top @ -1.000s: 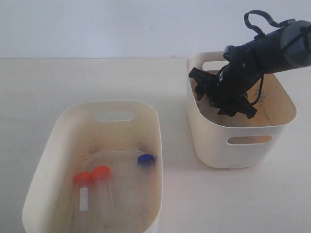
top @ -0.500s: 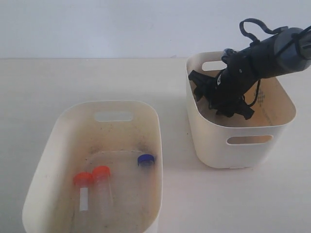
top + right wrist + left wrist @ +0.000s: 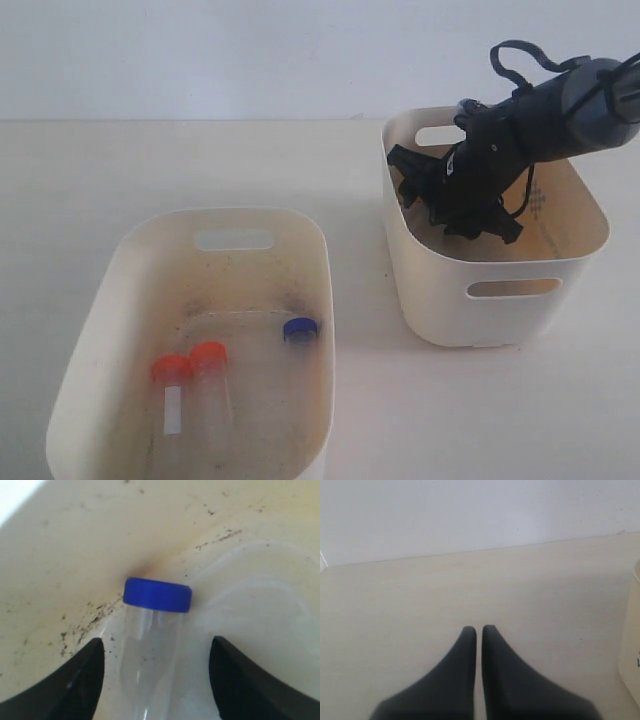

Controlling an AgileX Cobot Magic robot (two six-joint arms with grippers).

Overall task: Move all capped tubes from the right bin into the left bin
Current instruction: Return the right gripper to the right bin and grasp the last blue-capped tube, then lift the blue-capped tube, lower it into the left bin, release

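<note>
Three capped tubes lie in the grime-speckled left bin (image 3: 230, 215): two with orange-red caps (image 3: 171, 370) (image 3: 209, 355) and one with a blue cap (image 3: 300, 328). My right gripper (image 3: 455, 205) reaches down into the right bin (image 3: 500, 262), which has a diamond mark (image 3: 537, 205) on its inner wall. In the right wrist view the gripper (image 3: 156, 641) is open, and its fingers straddle the fourth tube (image 3: 150, 655) without touching it. That tube has a blue cap (image 3: 157, 594) and lies on the bin floor against the wall. My left gripper (image 3: 479, 628) is shut and empty over bare table.
The two bins stand apart on a pale table (image 3: 150, 160), with a white wall behind. In the left wrist view a cream bin edge (image 3: 632, 645) shows beside the gripper. Dark specks mark the bin wall (image 3: 90, 620) near the tube.
My right arm has sunk lower into the right bin since a second ago and has barely moved in the last half second. The tubes in the left bin have not moved.
</note>
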